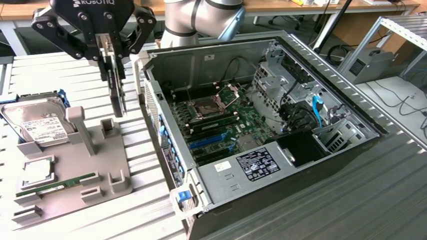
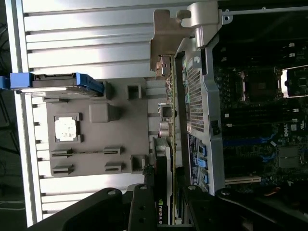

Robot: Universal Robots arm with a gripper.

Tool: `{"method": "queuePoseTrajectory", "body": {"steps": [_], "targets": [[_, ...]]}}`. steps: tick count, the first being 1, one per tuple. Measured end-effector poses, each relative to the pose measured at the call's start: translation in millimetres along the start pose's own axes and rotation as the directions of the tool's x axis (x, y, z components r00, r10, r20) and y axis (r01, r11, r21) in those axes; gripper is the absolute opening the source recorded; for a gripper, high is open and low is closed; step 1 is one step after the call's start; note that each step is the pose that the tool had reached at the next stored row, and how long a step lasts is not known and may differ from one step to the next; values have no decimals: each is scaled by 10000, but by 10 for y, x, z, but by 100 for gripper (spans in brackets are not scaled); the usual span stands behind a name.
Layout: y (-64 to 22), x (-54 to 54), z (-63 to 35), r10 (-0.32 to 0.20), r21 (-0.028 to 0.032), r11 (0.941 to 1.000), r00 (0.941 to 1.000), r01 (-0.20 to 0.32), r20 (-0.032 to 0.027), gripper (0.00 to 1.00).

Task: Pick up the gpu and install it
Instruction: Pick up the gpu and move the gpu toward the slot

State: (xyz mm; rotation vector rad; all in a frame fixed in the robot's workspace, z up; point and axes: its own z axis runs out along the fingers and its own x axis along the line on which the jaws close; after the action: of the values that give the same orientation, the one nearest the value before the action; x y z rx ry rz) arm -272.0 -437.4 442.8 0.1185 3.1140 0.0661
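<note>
The gpu (image 1: 118, 95), a thin dark card, hangs on edge from my gripper (image 1: 112, 60), which is shut on its upper edge. It is in the air above the grey parts fixture (image 1: 100, 155), just off the open computer case (image 1: 220, 50), toward the exterior view's left. In the wrist view the gpu (image 2: 161, 163) runs edge-on from between my gripper (image 2: 166, 204) out to its silvery end bracket (image 2: 169, 29), alongside the case's perforated wall (image 2: 195, 96). Blue expansion slots (image 1: 208, 142) lie on the motherboard inside the case.
On the fixture sit a silver hard drive (image 1: 37, 125), a processor chip (image 1: 37, 172) and a green memory stick (image 1: 57, 187). The case holds cables (image 1: 313, 112) and a drive cage (image 1: 280, 70). A slatted aluminium table (image 1: 373, 200) carries everything.
</note>
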Motion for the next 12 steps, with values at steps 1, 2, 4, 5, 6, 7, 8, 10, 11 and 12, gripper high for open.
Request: {"method": "queuePoseTrajectory", "body": {"steps": [1,2,4,5,6,7,8,10,11,12], "targets": [[2,-30,1,0,0,10000,10000,0,0,27],[5,-58,2,0,-1,10000,10000,0,0,27],[10,-123,4,0,-1,10000,10000,0,0,27],[12,-143,4,0,-1,10000,10000,0,1,27],[15,-168,5,0,0,10000,10000,0,0,27],[17,-189,5,0,0,10000,10000,0,0,27],[19,-208,6,0,0,10000,10000,0,0,27],[23,-248,7,-1,-1,10000,10000,1,1,27],[25,-268,7,-1,0,10000,10000,1,0,27],[27,-293,8,-1,-1,10000,10000,1,0,27]]}}
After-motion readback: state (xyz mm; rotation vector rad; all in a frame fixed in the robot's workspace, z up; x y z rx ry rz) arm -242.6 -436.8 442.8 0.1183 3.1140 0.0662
